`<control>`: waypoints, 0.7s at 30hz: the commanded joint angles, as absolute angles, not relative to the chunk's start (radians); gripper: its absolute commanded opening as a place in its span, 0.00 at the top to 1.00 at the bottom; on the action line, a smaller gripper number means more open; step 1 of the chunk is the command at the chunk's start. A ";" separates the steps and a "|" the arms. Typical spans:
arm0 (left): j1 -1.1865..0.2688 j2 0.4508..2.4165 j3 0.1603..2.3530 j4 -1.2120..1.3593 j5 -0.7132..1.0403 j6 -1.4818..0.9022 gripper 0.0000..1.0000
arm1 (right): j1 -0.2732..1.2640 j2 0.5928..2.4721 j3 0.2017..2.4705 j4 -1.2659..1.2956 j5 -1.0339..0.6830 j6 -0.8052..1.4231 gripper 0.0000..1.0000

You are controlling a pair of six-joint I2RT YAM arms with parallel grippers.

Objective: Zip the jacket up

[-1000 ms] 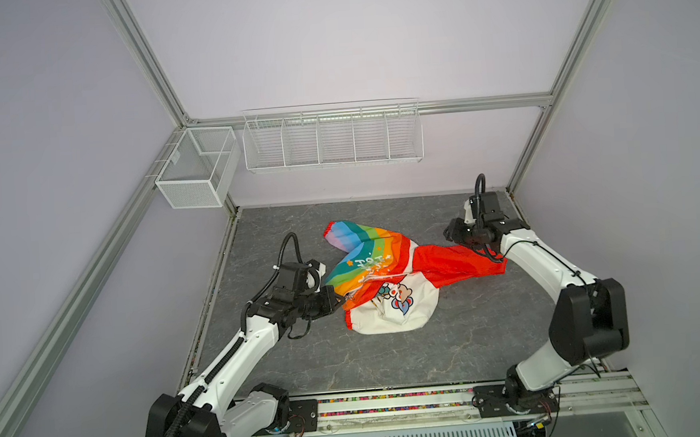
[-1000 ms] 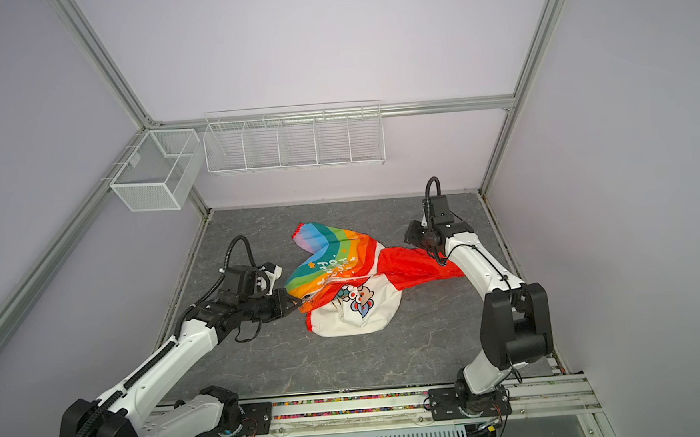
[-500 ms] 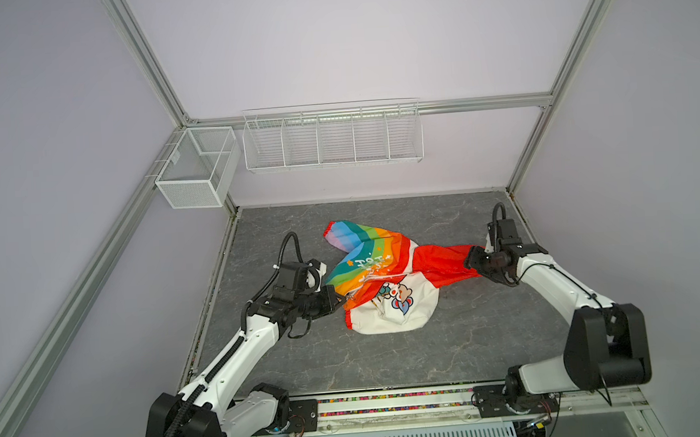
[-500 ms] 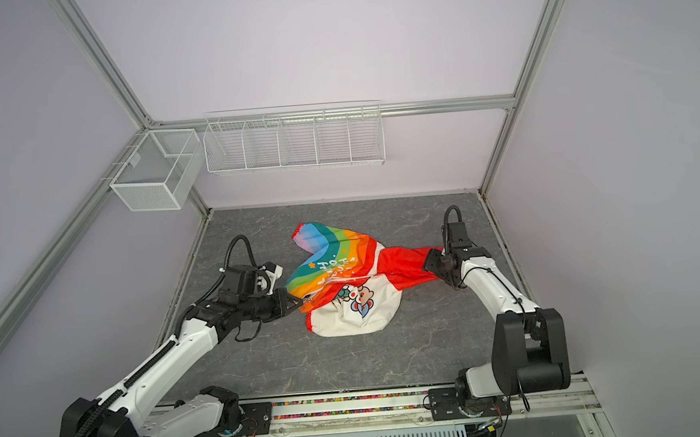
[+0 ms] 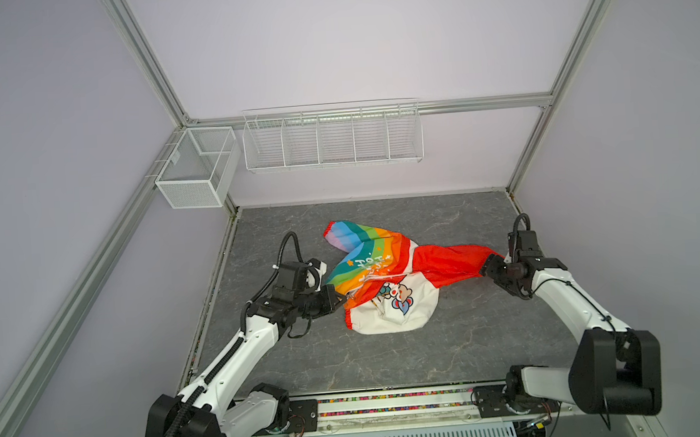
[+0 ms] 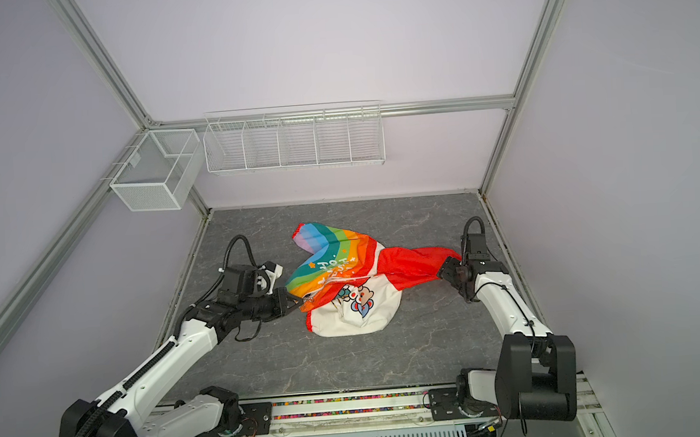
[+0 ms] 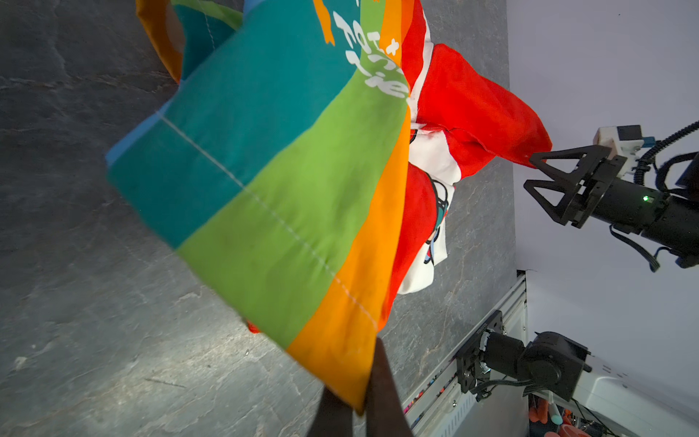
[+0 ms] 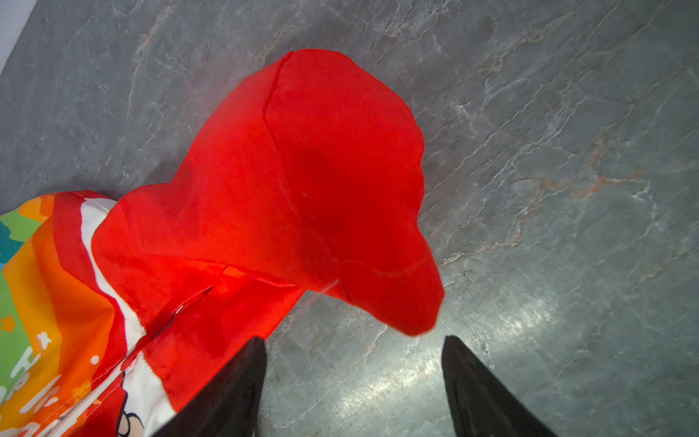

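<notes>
Nearest, the left end effector (image 5: 339, 301) is clamped on the jacket (image 5: 381, 280) at its orange hem corner, raised off the bench (image 5: 307, 367). The jacket sprawls mid-bench, long axis crosswise. Its red hood (image 8: 302, 181) points at the right end effector (image 8: 351, 340), jaws wide apart beside the tip. Its rainbow sleeve (image 5: 347, 234) points rearward.

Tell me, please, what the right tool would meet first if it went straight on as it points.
Probably the red hood of the jacket, just ahead of the right tool, though depth is unclear.

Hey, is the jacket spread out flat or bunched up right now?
Bunched up: the jacket lies rumpled, its rainbow and white halves heaped together, the red hood trailing out sideways.
</notes>
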State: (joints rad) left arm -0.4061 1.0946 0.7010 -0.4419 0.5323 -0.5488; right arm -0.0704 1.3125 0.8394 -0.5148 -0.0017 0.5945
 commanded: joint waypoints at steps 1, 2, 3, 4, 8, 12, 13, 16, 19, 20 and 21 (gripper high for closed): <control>-0.403 1.077 0.690 -0.433 0.544 -0.548 1.00 | -0.076 1.342 0.850 -0.465 -0.045 0.614 0.26; -0.403 1.077 0.689 -0.432 0.545 -0.549 1.00 | -0.077 1.349 0.855 -0.459 -0.054 0.618 0.27; -0.403 1.075 0.686 -0.432 0.544 -0.550 1.00 | -0.076 1.355 0.861 -0.451 -0.063 0.624 0.28; -0.403 1.075 0.684 -0.430 0.543 -0.551 1.00 | -0.077 1.363 0.866 -0.440 -0.070 0.630 0.30; -0.403 1.075 0.683 -0.428 0.544 -0.553 1.00 | -0.077 1.391 0.873 -0.414 -0.093 0.652 0.37; -0.403 1.077 0.684 -0.429 0.544 -0.555 1.00 | -0.077 1.425 0.916 -0.388 -0.109 0.668 0.43; -0.403 1.078 0.684 -0.430 0.544 -0.554 1.00 | -0.077 1.436 0.922 -0.384 -0.109 0.670 0.44; -0.403 1.079 0.684 -0.431 0.544 -0.554 1.00 | -0.078 1.463 0.938 -0.367 -0.099 0.667 0.50; -0.403 1.083 0.687 -0.438 0.545 -0.549 1.00 | -0.084 1.498 0.967 -0.351 -0.100 0.661 0.64; -0.403 1.082 0.690 -0.443 0.545 -0.545 1.00 | -0.086 1.512 0.980 -0.348 -0.103 0.657 0.69; -0.403 1.083 0.693 -0.447 0.544 -0.542 1.00 | -0.089 1.526 0.999 -0.347 -0.105 0.650 0.75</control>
